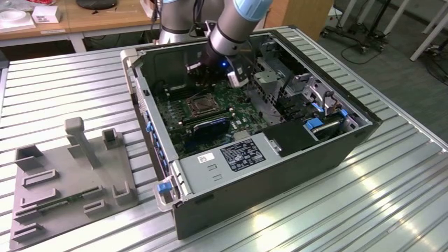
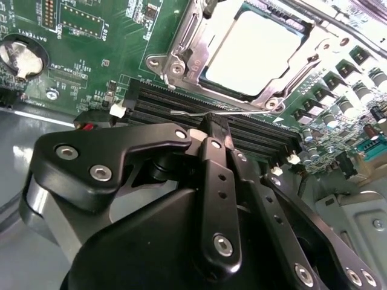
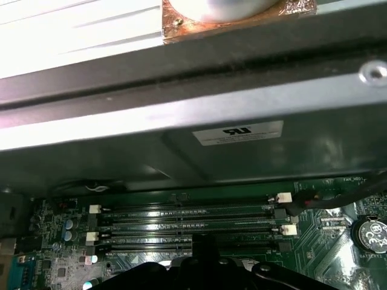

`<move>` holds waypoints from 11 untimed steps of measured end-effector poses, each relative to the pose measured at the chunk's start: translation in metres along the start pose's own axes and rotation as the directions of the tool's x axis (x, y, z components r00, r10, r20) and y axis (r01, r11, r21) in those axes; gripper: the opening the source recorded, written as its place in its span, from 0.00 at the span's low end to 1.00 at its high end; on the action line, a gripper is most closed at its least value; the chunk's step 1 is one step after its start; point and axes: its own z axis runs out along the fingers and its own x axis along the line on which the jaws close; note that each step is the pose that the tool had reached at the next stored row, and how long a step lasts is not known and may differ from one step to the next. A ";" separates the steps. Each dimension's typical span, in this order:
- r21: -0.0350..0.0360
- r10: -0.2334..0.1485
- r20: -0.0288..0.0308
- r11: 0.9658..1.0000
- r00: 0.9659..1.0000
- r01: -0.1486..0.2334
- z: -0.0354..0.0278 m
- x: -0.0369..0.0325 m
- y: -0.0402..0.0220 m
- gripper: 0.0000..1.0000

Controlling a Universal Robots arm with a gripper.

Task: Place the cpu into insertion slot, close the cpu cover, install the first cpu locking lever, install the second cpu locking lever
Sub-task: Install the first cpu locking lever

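The arm (image 1: 236, 25) reaches steeply down into the open computer case (image 1: 142, 100). Its gripper (image 2: 216, 125), fingers pinched together, hangs over the memory slots (image 2: 163, 103), near the cpu (image 2: 254, 51) framed by the cpu cover (image 2: 184, 42).

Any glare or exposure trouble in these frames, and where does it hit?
In the exterior view glare streaks cross the slatted table; in the second wrist view the cpu top is washed out to near white; in the first wrist view the table is blown out, while the memory slots lie in dim light with thin highlights.
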 end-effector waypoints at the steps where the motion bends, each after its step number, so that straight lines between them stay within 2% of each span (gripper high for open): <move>1: 0.000 0.002 -0.005 1.000 1.000 -0.002 0.0004 -0.0011 -0.0002 0.11; 3: 0.001 0.004 -0.012 1.000 1.000 -0.004 0.0007 -0.0025 -0.0004 0.11; 11: 0.000 0.004 -0.012 1.000 1.000 -0.004 0.0012 -0.0027 -0.0005 0.11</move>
